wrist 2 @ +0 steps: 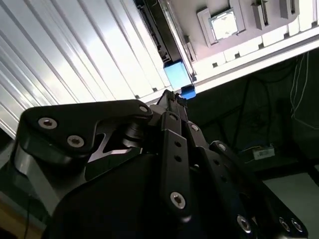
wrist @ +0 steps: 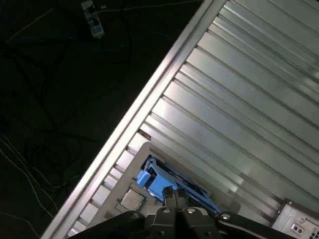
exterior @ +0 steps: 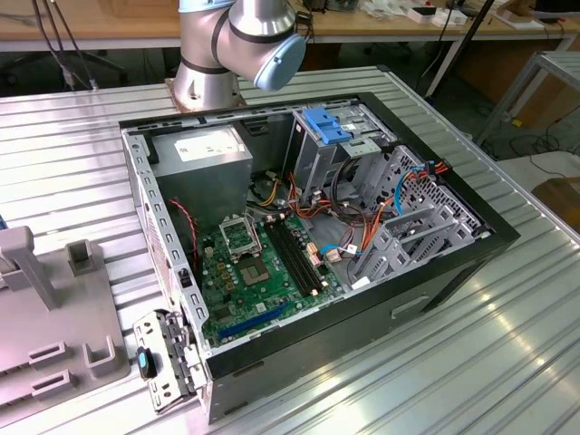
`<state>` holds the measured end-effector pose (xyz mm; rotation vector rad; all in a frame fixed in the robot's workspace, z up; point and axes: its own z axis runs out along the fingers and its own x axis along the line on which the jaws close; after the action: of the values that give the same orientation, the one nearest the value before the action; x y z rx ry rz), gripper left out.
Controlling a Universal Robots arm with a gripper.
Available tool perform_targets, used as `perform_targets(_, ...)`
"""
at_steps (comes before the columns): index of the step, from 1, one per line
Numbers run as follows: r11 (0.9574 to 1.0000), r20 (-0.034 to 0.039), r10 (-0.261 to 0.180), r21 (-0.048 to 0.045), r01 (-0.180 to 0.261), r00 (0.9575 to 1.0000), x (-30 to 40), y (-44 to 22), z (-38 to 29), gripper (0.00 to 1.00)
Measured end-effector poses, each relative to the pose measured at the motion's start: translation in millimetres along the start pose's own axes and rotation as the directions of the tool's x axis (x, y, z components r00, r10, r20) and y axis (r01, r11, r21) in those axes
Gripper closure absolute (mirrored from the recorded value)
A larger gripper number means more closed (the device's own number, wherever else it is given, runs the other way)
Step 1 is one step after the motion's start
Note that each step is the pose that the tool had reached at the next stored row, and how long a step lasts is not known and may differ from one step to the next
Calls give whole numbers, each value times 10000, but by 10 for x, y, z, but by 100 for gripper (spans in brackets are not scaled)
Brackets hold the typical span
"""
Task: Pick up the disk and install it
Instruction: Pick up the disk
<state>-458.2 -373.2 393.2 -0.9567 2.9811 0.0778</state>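
Observation:
The disk (wrist: 155,180) shows its blue carrier rail, lying in a pale grey holder (wrist: 149,149) on the ribbed metal table. In both wrist views my gripper (wrist: 175,195) points at it, black fingers drawn together, their tips over the blue rail. I cannot tell whether they touch it. In the second wrist view the disk (wrist 2: 177,73) appears edge-on just beyond the gripper (wrist 2: 175,97). The open computer case (exterior: 471,245) lies on its side in the exterior view, with its metal drive cage (exterior: 412,222) on the exterior view's right.
A light-blue latch (exterior: 326,124) and a grey power-supply box (exterior: 201,149) sit at the case's back. The arm's base (exterior: 231,50) stands behind the case. Grey fixtures (exterior: 54,308) lie at the exterior view's left. A square chip (wrist: 130,199) rests beside the disk.

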Motion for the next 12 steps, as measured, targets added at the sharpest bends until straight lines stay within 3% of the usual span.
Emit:
perform_targets(3,9964,-37,-843,-22,843,9964,2,1,0,89)
perform_targets(6,9884,-64,-1518,-43,1518,9884,4,2,0,89)
perform_targets(8,9771,-89,-2126,-62,2125,9771,4,3,0,89)
perform_targets(9,9678,-104,-2517,-76,2516,9678,4,3,1,89)
perform_targets(12,9499,-127,-3124,-99,3123,9499,4,3,0,89)
